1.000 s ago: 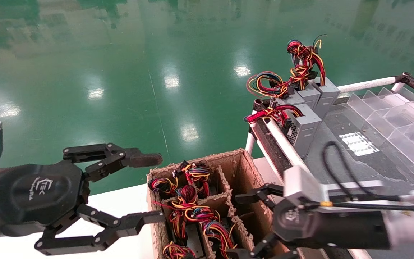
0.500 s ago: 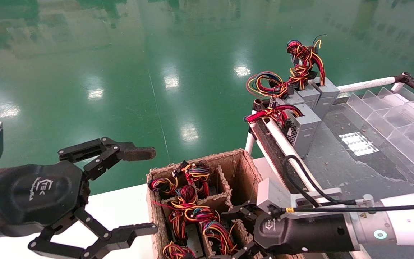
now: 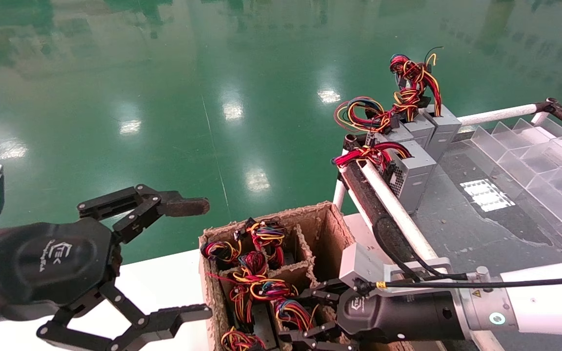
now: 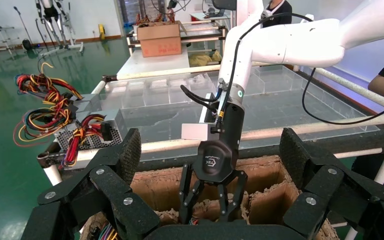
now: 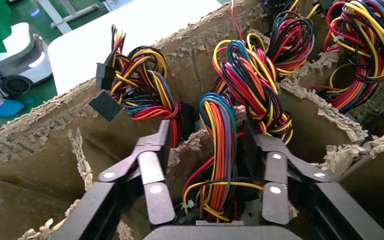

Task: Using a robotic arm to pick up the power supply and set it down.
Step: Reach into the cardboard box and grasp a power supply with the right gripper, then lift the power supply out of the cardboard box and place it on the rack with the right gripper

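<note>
The robotic arm's right gripper (image 3: 305, 314) reaches down into a divided cardboard box (image 3: 325, 219). It is closing, its two fingers (image 5: 152, 170) astride the red, yellow, orange and blue wire bundle of one power supply (image 5: 220, 130). That unit's grey body is almost hidden in its compartment. In the head view the same bundle (image 3: 291, 312) lies just left of the fingers. The left wrist view shows this right gripper (image 4: 207, 217) from the front, tips inside the box (image 4: 260, 170). My left gripper (image 3: 198, 258) hangs open beside the box's left wall, holding nothing.
Several more wired units fill the box's other compartments (image 3: 254, 265). Three grey power supplies (image 3: 415, 170) stand at the corner of a dark table (image 3: 481, 234) framed by white pipe (image 3: 388, 195), with clear dividers (image 3: 534, 161) behind. Green floor lies beyond.
The right arm has swung left and down, bringing its gripper from above the empty right compartments into the box over a wire bundle. The left gripper spread wider.
</note>
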### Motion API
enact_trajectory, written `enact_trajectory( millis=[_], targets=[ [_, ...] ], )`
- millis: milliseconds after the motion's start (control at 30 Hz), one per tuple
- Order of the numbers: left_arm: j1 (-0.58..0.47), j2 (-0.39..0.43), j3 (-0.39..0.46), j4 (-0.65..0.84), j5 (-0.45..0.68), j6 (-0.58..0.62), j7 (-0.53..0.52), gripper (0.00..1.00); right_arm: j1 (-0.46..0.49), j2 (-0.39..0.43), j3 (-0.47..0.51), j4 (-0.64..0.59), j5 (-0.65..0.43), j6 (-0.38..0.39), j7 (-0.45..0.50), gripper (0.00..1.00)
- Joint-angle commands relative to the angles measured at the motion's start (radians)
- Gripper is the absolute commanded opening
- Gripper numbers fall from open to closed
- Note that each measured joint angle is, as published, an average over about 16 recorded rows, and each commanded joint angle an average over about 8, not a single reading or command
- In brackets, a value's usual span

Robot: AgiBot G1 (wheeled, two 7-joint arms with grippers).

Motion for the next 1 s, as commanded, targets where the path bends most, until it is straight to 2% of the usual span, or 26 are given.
enact_trajectory(
  millis=[33,767,1000],
  targets=[
    [0.0,0.0,0.0,0.0,0.0,0.0,0.0,1.0,0.0,-0.004,0.0,-0.007,0.0,0.0,-0.009,0.0],
    [0.0,0.0,0.001,0.0,-0.001,0.0,0.0,1.0,-0.032,0.014,0.019,-0.038,0.036,-0.008,-0.054,0.0],
    [0.0,0.0,0.001,0.0,-0.001,0.0,0.001,1.0,-0.035,0.047,0.049,-0.01,0.083,-0.022,-0.053,0.0]
  ],
)
